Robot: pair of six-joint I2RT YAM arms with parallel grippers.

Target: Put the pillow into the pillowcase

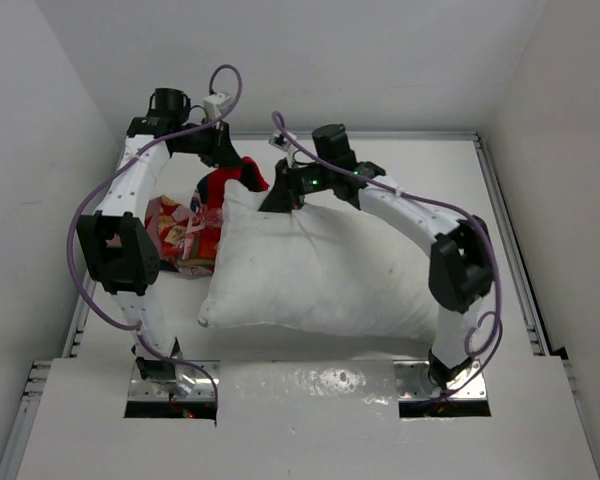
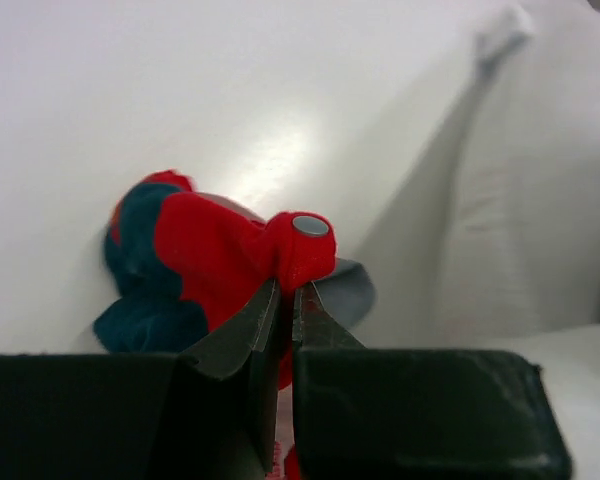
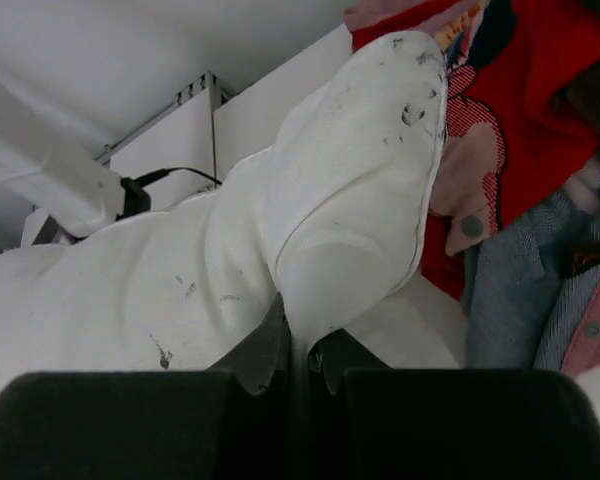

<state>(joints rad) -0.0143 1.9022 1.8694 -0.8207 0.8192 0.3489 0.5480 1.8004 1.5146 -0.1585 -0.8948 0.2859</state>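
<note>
The white pillow [image 1: 310, 265] lies across the middle of the table. The red printed pillowcase [image 1: 195, 222] is bunched at its left far corner. My left gripper [image 1: 223, 160] is shut on a red fold of the pillowcase [image 2: 230, 255] and holds it up above the table; a grey snap button shows on the pinched fold. My right gripper [image 1: 285, 192] is shut on the pillow's far edge; in the right wrist view the pillow corner [image 3: 350, 200] bulges up from between my fingers, right beside the pillowcase [image 3: 525, 120].
White walls close in the table on the left, back and right. A metal rail [image 1: 510, 250] runs along the table's right side. Purple cables loop off both arms. The pillow's far corner [image 2: 505, 30] shows in the left wrist view.
</note>
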